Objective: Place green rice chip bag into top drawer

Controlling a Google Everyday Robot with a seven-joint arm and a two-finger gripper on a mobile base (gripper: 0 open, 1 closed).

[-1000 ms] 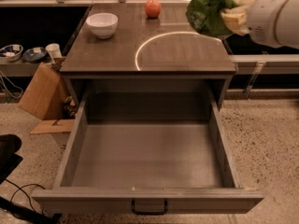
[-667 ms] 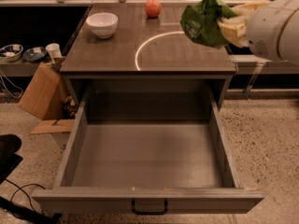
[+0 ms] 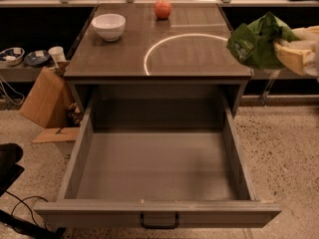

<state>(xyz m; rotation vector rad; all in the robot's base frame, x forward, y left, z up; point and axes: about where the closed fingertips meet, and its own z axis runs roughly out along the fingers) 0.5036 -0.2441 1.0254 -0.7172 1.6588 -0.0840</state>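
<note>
1. Logging the camera view, the only one: claw (image 3: 285, 51) sits at the far right edge of frame, raised above tabletop level and clamped on the green rice chip bag (image 3: 256, 41); the bag is crumpled and juts leftward out of the grip
2. Bag position: aloft by the right front corner of the tabletop (image 3: 124, 59), touching nothing but the claw, and not over the drawer opening
3. Top drawer (image 3: 154, 166) is pulled out toward the camera, its grey floor bare with nothing lying in it; black handle (image 3: 159, 220) on the front panel
4. Progress, my reading: pick-up is done and the drawer is already open; what is left is to carry the bag forward and down over the drawer and let go inside, so roughly the midway, transport stage
5. Count, task things: one bag, one open drawer, one claw
6. Count, on the tabletop: one red apple (image 3: 162, 9) at the back, one white bowl (image 3: 108, 25) back left, one pale ring (image 3: 149, 59) marked on the surface; apple and bowl both well apart from the bag
7. Count, off to the left: one cardboard box (image 3: 45, 98) on the floor, one cup (image 3: 56, 55) on a low shelf
</note>
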